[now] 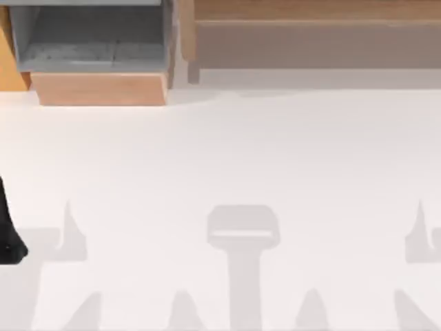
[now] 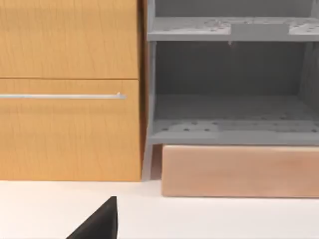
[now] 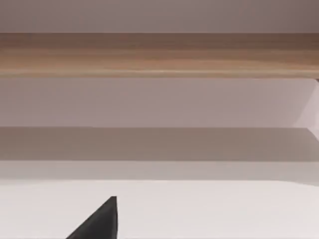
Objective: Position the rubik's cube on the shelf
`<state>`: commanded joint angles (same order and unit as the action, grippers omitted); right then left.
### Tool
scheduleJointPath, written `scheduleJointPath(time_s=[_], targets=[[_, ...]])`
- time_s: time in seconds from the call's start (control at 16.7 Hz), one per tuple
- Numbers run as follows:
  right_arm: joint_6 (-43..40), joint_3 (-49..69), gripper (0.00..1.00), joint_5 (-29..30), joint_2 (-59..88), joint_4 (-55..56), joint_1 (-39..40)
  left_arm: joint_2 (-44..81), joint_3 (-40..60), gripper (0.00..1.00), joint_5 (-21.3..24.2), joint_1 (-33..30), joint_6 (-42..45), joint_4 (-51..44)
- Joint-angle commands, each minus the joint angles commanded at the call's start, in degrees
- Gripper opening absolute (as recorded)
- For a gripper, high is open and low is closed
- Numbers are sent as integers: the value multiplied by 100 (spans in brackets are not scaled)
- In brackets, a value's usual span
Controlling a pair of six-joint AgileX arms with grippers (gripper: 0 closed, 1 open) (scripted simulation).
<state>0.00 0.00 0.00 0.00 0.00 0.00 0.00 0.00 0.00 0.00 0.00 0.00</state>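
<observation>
Shelf (image 1: 310,41) at the table's (image 1: 227,152) far right; we spot no cube.
We judge our right arm nearer it; whether either gripper is wide or narrow, we cannot tell.

White table (image 1: 227,152), grey-interior box (image 1: 96,41) with light wood front.

A dark part of the left arm (image 1: 8,234) sits at the top view's lower left edge. In each wrist view, 1 black tool fingertip (image 2: 99,221) pokes in at the lower left (image 3: 99,221).
</observation>
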Motion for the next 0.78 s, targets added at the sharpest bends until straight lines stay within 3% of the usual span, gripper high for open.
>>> scheduleJointPath(time_s=[0.36,0.78], targets=[[0,0,100,0,0,0,0,550,223,100,87,115,359,241],[0,0,100,0,0,0,0,3245,1443,100,604,639,2198,1552]])
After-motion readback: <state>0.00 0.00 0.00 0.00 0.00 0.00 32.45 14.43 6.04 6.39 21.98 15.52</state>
